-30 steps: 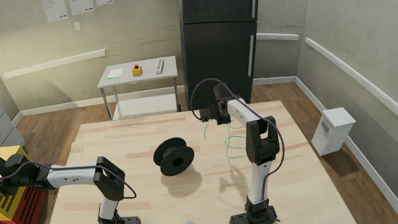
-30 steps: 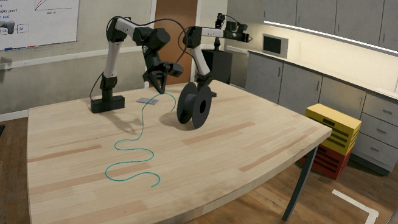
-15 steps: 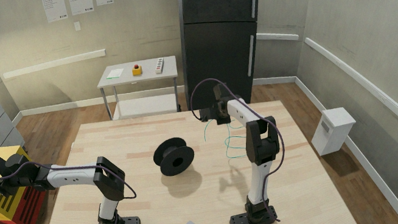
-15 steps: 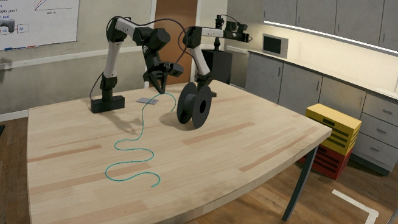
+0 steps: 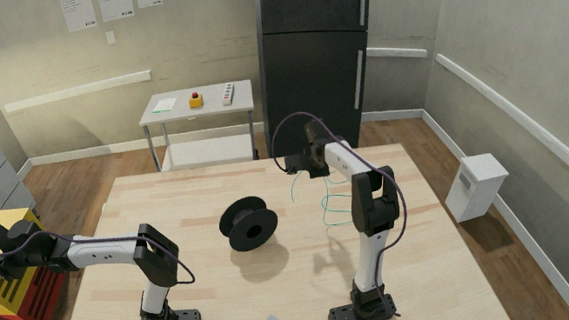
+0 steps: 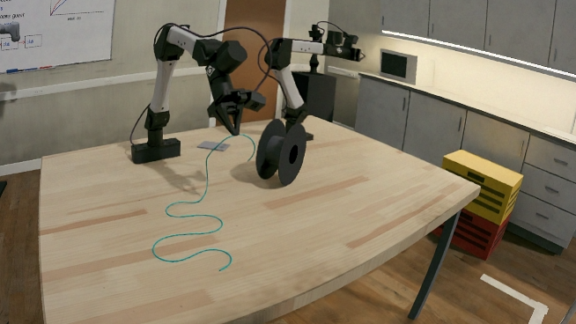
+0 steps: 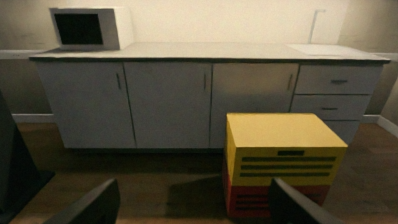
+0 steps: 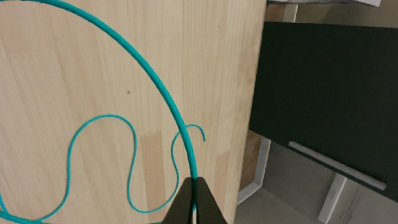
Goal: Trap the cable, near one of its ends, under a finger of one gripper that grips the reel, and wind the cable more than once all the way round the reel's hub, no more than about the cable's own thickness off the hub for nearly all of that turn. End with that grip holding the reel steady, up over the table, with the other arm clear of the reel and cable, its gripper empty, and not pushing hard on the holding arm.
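- Right jaws: closed on teal cable, near one end, off bench.
- Rest of cable: wavy, lying toward fridge-side edge.
- Black reel: upright, inward from all edges, no cable on hub.
- Left jaws: wide, empty, out past the edge by the yellow box.

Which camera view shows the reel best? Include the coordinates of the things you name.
The exterior view: the reel (image 5: 254, 236) (image 6: 296, 169) appears whole there, with its hub between both flanges. The top view also shows both flanges, but less hub; neither wrist view shows the reel.
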Tool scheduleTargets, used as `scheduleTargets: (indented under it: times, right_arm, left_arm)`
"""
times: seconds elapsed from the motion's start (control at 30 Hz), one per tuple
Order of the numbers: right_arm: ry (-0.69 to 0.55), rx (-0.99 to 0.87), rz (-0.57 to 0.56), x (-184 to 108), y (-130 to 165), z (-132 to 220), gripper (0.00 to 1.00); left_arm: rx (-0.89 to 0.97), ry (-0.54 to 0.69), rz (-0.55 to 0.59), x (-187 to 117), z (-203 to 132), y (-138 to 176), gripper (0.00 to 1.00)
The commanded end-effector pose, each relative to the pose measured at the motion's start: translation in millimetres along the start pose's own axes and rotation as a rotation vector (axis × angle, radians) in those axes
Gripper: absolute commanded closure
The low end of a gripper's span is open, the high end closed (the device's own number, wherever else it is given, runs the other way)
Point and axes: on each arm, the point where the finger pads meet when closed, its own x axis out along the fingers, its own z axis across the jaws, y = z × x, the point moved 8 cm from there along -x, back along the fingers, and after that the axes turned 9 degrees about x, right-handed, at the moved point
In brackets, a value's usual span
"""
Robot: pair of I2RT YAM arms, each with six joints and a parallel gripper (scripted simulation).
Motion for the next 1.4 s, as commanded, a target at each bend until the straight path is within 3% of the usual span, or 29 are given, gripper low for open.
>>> scheduleTargets:
  times: [0.0, 1.37]
  right_arm:
    - [0.019, -0.001, -0.007, -2.9, 1.4, -7.0, 1.0]
    - [0.013, -0.003, -0.008, -4.5, 3.2, 0.0, 1.0]
  left_arm:
    - [-0.009, -0.022, -0.09, -9.8, 5.7, -26.3, 0.25]
    - [-0.009, -0.022, -0.09, -9.8, 5.7, -26.3, 0.25]
